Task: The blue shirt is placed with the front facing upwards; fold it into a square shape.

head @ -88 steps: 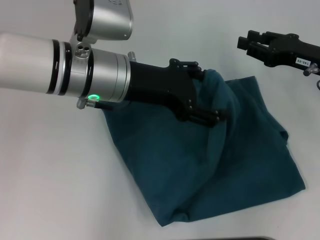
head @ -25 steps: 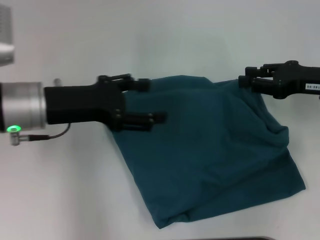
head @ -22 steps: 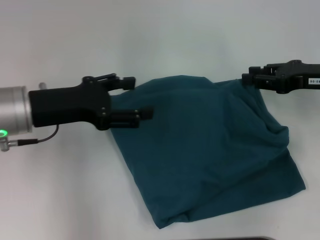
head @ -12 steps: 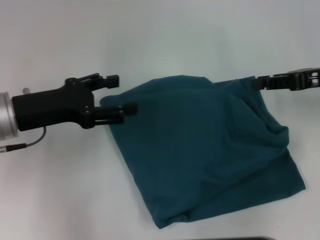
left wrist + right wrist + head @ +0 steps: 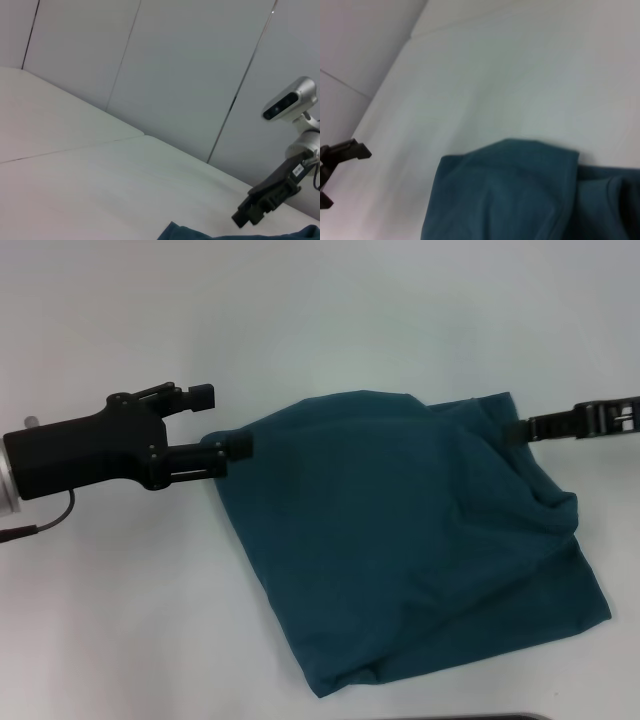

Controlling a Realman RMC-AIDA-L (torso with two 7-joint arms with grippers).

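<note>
The blue shirt (image 5: 420, 540) lies folded on the white table (image 5: 330, 320) as a rough four-sided bundle. Only plain teal cloth shows; no letters or collar are visible. My left gripper (image 5: 222, 422) is open at the shirt's upper left corner, with its lower fingertip (image 5: 238, 445) over the cloth edge and nothing between the jaws. My right gripper (image 5: 520, 429) is seen edge-on, reaching in from the right, its tip at the shirt's upper right edge. The left wrist view shows the shirt's edge (image 5: 190, 234) and the right gripper (image 5: 250, 217). The right wrist view shows the shirt's folded corner (image 5: 510, 200) and the left gripper (image 5: 337, 175).
White table surface surrounds the shirt on all sides. A dark strip (image 5: 500, 717) runs along the near edge in the head view. Grey wall panels (image 5: 175, 65) stand behind the table.
The left gripper drew back to the left. The right gripper has moved to the shirt's upper right edge. The shirt has lain still for the last second.
</note>
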